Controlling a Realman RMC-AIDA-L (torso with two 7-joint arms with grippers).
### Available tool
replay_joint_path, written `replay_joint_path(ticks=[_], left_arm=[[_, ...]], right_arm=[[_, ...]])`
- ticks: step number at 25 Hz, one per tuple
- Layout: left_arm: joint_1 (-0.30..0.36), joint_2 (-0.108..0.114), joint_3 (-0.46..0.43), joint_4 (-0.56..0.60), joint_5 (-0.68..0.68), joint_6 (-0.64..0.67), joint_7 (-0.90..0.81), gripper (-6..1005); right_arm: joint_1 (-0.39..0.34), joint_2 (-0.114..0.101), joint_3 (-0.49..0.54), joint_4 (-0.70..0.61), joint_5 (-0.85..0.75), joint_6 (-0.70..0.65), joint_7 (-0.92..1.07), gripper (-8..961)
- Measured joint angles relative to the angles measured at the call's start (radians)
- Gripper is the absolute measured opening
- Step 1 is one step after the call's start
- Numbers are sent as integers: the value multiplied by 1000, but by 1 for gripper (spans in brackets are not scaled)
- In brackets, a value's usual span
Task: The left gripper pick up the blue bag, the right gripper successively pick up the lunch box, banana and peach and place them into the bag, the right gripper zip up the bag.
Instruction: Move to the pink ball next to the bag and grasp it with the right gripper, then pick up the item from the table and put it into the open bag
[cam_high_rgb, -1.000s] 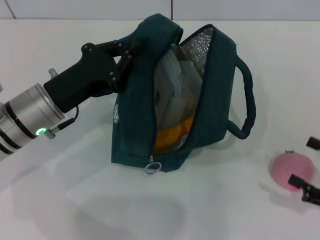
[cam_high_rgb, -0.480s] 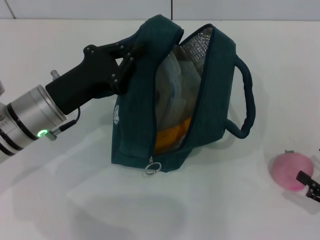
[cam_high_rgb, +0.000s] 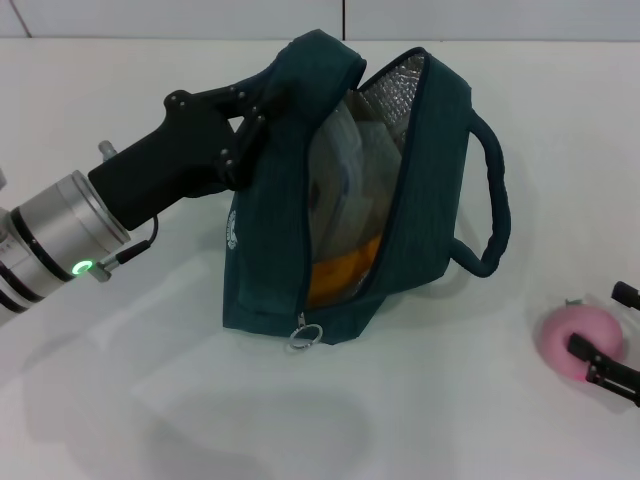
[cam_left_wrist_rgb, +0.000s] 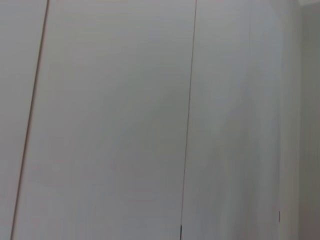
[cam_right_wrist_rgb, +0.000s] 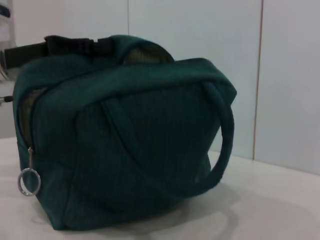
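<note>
You have a white table (cam_high_rgb: 150, 400) filling the head view, with a pale panelled wall (cam_left_wrist_rgb: 100, 120) as the only content of the left wrist view. The blue bag (cam_high_rgb: 350, 190) occupies the centre of the head view, unzipped, its silver lining exposed at the upper part of the opening. Its loop handle (cam_high_rgb: 495, 200) hangs off the right side of the bag, and the zip pull ring (cam_high_rgb: 305, 335) hangs at the bag's lower front edge, clear of the table.

Your left gripper (cam_high_rgb: 245, 110) enters from the left of the head view and is clamped on the bag's upper left edge, fingers closed on the fabric. Inside the opening you can see the lunch box (cam_high_rgb: 345, 175), translucent and standing on edge, with the banana (cam_high_rgb: 340, 275) below it as a yellow-orange patch; its outline is indistinct, so take that identification as probable.

The peach (cam_high_rgb: 578, 335) sits on the table at the lower right of the head view, well apart from the bag. Your right gripper (cam_high_rgb: 608, 335) is at the frame's right edge, fingers apart, one on each side of the peach; whether they touch it cannot be told.
</note>
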Motion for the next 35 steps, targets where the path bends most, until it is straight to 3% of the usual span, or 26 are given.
replay_joint_path(ticks=[15, 20, 23, 30, 35], left_arm=[[1, 0, 0, -7, 0, -7, 22, 62], [2, 0, 0, -6, 0, -5, 23, 63], [2, 1, 0, -6, 0, -3, 24, 63], [15, 2, 0, -2, 1, 2, 40, 63], [15, 1, 0, -2, 1, 6, 50, 63]], right_arm=[[14, -1, -27, 2, -3, 9, 41, 653], [16, -1, -28, 2, -2, -26, 55, 476], [20, -1, -27, 1, -3, -83, 56, 327], [27, -8, -21, -18, 8, -308, 48, 271], [112, -2, -27, -36, 7, -467, 68, 253]])
